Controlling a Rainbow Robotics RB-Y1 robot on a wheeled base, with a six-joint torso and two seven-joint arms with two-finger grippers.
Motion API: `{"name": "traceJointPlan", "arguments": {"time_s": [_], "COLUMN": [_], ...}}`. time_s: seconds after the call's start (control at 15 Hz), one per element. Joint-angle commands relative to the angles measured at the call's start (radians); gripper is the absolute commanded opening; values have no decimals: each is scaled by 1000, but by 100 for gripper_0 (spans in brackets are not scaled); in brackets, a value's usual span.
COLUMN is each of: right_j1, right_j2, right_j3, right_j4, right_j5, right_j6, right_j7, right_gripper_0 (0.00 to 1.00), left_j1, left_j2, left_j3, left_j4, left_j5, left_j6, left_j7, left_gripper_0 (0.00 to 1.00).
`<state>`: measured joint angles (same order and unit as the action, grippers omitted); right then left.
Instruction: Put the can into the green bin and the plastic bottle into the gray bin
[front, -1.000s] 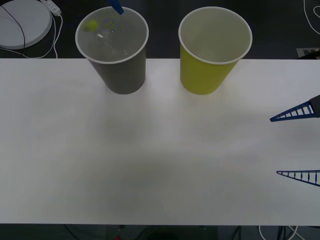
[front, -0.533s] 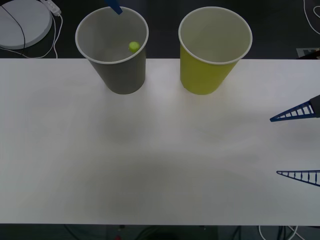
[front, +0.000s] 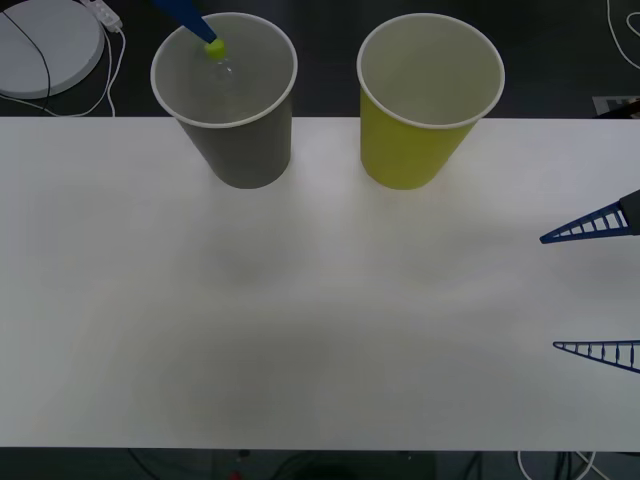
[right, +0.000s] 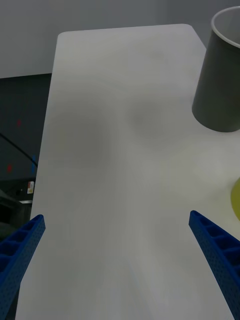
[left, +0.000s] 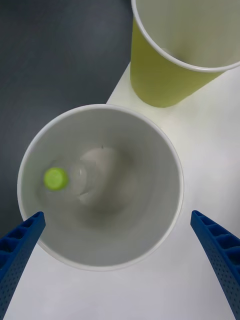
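The gray bin (front: 240, 140) stands at the table's far edge, left of the green bin (front: 415, 150). Inside the gray bin lies the plastic bottle (left: 87, 177), its lime-green cap (front: 213, 45) against the far-left wall. My left gripper (left: 116, 215) hovers open above the gray bin (left: 100, 240), and one of its blue fingers (front: 185, 15) shows at the bin's far rim. My right gripper (front: 549, 292) hangs open over the table's right side, holding nothing. The can is out of view.
The white table (front: 320, 300) stretches bare in front of the bins. Behind its far left corner, off the table, sits a white round disc (front: 40, 45) with a cable. The right wrist view shows the gray bin (right: 220, 85) far ahead.
The bottle has shifted inside the gray bin: its cap went from the right wall to the far-left wall. The left finger has drifted slightly left. The right arm has not moved.
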<state>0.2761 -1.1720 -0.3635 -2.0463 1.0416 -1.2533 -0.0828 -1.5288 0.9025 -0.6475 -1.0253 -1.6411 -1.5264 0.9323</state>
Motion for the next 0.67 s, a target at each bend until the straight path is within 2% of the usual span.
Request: {"name": "traceJointPlan", "arguments": {"time_s": [0.07,0.47,0.67], "right_j1": [0,0,0], "right_j2": [0,0,0], "right_j3": [0,0,0], "right_j4": [0,0,0], "right_j5": [0,0,0], "right_j6": [0,0,0], "right_j7": [0,0,0], "right_gripper_0": [100,100,100], "left_j1": [53,205,299], "left_j2": [69,228,286], "left_j3": [0,0,51], "left_j4": [-84,-305,-407], "left_j5": [60,187,216], "left_j6": [12,109,149], "left_j7": [10,36,46], "left_gripper_0": [100,100,100]}}
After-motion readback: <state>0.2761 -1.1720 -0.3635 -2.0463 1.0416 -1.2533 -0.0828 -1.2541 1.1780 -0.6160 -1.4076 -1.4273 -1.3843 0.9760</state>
